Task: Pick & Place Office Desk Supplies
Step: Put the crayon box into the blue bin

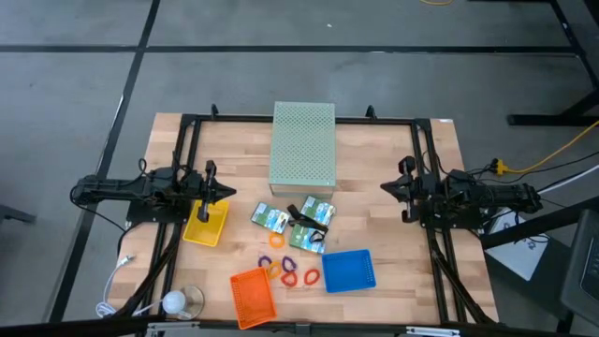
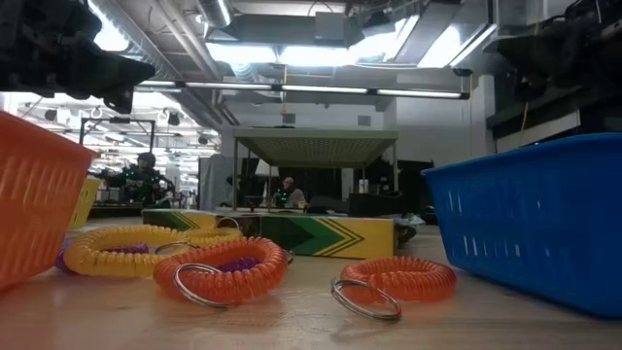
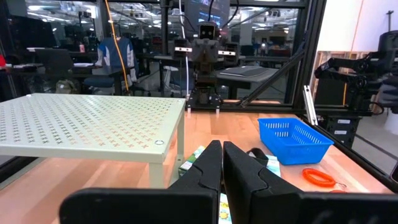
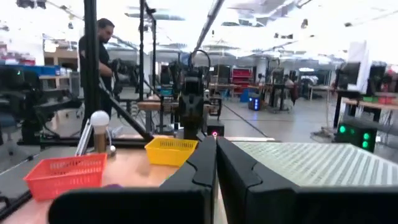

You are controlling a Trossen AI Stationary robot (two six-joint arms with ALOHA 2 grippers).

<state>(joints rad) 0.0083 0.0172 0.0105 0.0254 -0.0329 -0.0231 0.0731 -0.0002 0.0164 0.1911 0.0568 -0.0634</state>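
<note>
Three green-blue-white printed packets lie flat mid-table, with a thin black loop piece across them. Near them, toward the near edge, coiled rings rest on the wood: orange, purple, red. In the low view the rings show close up, the packets behind them. My left gripper hovers shut at the left side, above the yellow tray's far end. My right gripper hovers shut at the right side. Neither touches anything.
A yellow tray, an orange tray and a blue tray sit on the table's near half. The pale green perforated box stands at the far middle. A white bulb-shaped object is at the near left corner. A person stands beyond the table.
</note>
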